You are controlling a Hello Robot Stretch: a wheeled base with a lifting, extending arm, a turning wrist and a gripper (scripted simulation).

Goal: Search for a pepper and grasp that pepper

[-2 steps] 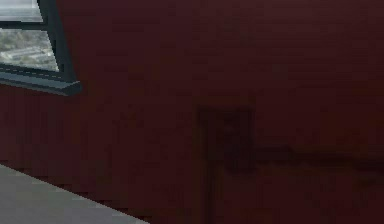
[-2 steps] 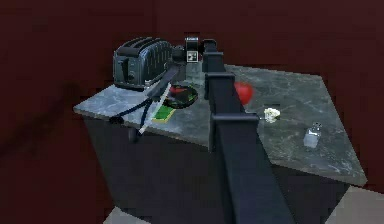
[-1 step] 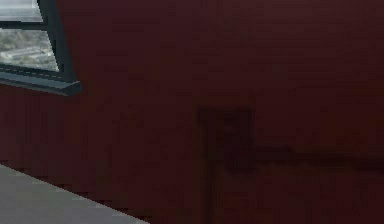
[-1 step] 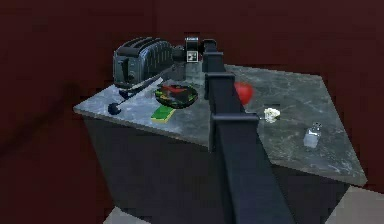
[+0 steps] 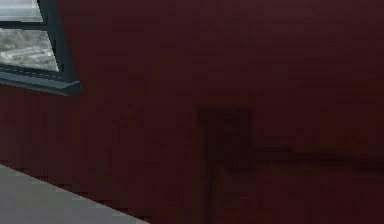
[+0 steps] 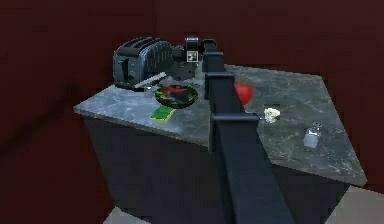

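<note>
Pepper identity is a judgement here, not a confirmed sighting.

Forward view: a dark red wall (image 5: 250, 80) and the corner of a window (image 5: 30, 48).

Arm side view: on the bench (image 6: 300, 92), a red rounded object (image 6: 243, 93) lies just beside the arm (image 6: 235, 150). A small pale shaker (image 6: 312, 136) stands toward the right. Either may be the target. The tool (image 6: 182, 68) is near a dark dish (image 6: 176, 96) and a toaster (image 6: 138, 62). Its finger state and load cannot be told.

Step in hand: approach. The next move calls for realigning the tool on the chosen object.
</note>
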